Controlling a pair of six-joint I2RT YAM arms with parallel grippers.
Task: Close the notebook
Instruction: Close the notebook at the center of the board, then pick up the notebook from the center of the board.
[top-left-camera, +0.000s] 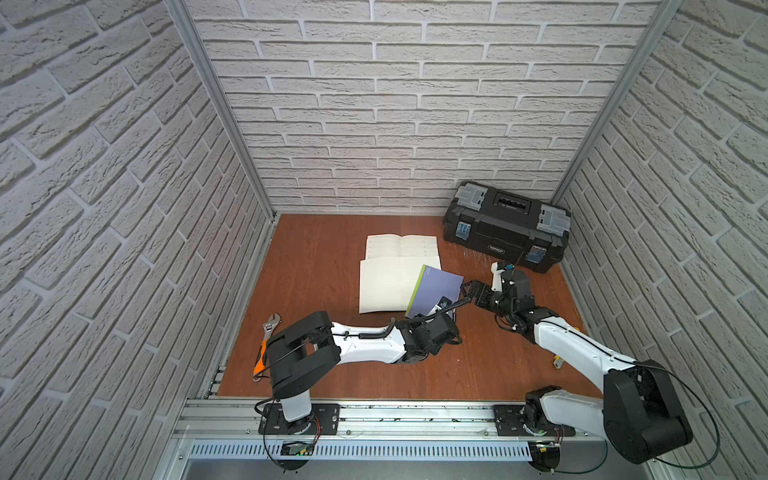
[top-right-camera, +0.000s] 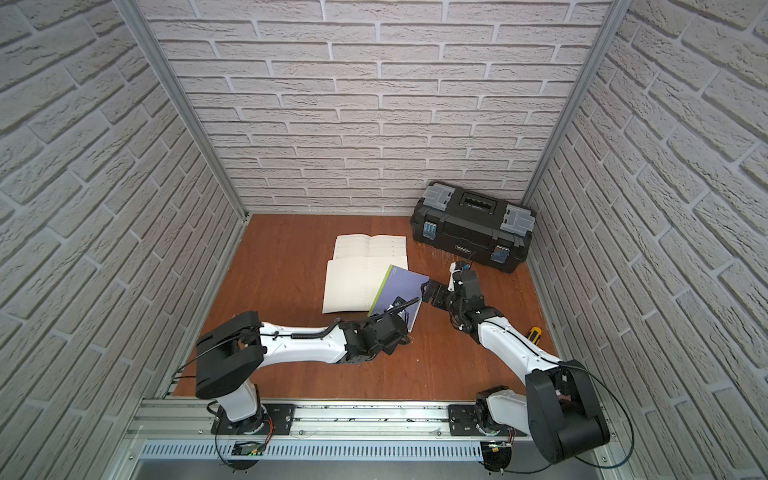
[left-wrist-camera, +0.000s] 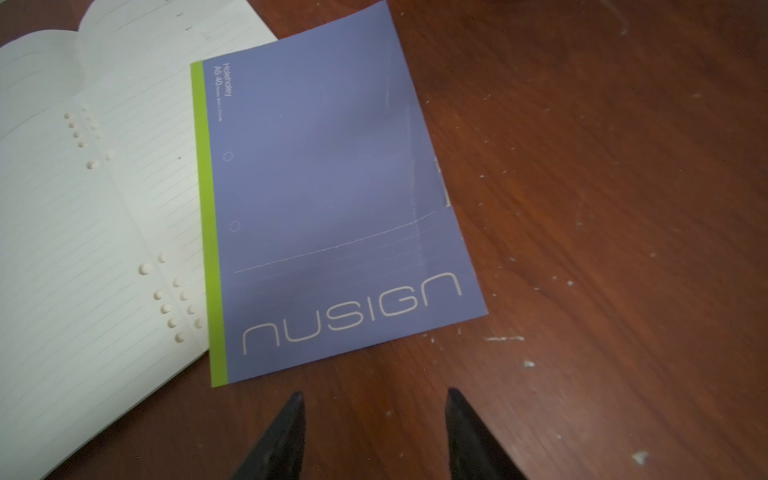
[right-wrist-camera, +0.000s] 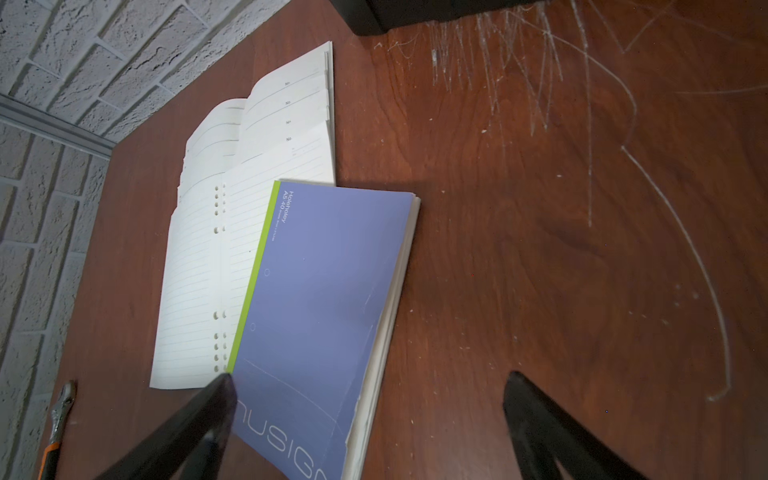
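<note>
- The purple-blue softcover notebook (top-left-camera: 436, 286) with a green spine stripe lies on the reddish-brown wooden counter (top-left-camera: 316, 270). It is right of centre and overlaps one corner of the open cream lined pages (top-left-camera: 386, 286).
- Its cover faces up over its own leaves, so I judge it closed or all but closed. The right wrist view (right-wrist-camera: 324, 291) shows the free edge slightly fanned.
- Its long axis runs from the robot's side toward the back wall, with the far end leaning a little to the right. The green spine is on the left, and the free edge faces the right arm.
- The left fingers (left-wrist-camera: 286, 432) are spread with nothing between them. They sit just short of the near short edge, the one printed "nusign", and the notebook (left-wrist-camera: 324, 199) stretches away lengthwise ahead of them.
- The right fingers (right-wrist-camera: 195, 424) are also spread wide and hold nothing. One lies by the free edge of the cover, the other over bare counter beyond it. I cannot tell whether either touches.
- Both arms are close. The right one is better placed at the long free edge, so pressing the cover flat would suit it.
- The black plastic toolbox (top-left-camera: 505, 226) at the back right is well apart from the notebook, as is the orange-handled wrench (top-left-camera: 266, 340) at the left.
</note>
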